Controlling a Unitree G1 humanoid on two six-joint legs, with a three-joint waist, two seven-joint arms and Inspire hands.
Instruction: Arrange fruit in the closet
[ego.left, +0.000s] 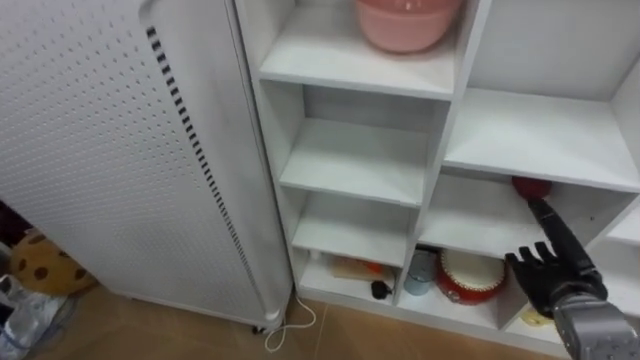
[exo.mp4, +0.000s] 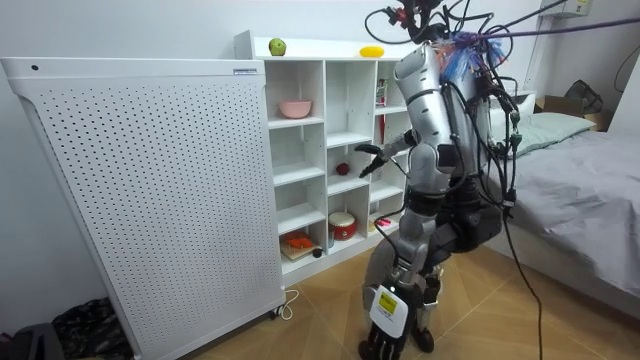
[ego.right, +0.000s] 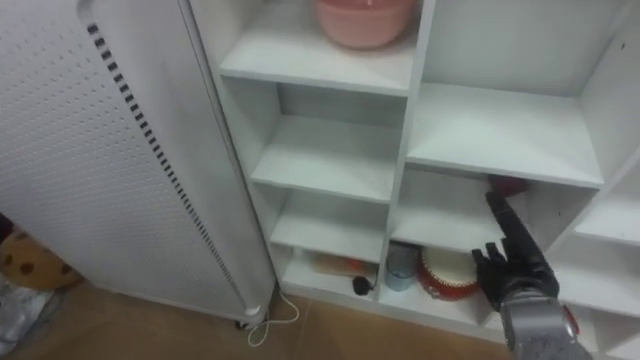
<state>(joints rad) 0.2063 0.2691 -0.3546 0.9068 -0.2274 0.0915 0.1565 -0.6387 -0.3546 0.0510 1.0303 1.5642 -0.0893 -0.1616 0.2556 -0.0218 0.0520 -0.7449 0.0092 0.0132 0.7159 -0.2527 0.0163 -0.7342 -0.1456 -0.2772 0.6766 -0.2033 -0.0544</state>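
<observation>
A red fruit (ego.left: 531, 186) lies at the back of a middle compartment in the white closet (ego.left: 437, 150); it is also in the room view (exo.mp4: 343, 168). My right hand (ego.left: 555, 270) is open just in front of and below it, with one straight finger (ego.left: 548, 218) reaching almost to the fruit. Nothing is in that hand. On the closet's top lie a green apple (exo.mp4: 277, 47) and a yellow fruit (exo.mp4: 371, 51). My left hand (exo.mp4: 446, 160) stays by my waist. I stand facing the closet.
A pink bowl (ego.left: 405, 20) sits on an upper shelf. In the bottom compartments are a red round tin (ego.left: 470, 277), a blue cup (ego.left: 420, 272) and orange items (ego.left: 355, 268). A tall white perforated panel (ego.left: 120, 150) stands left of the closet. A bed (exo.mp4: 585, 170) lies behind me.
</observation>
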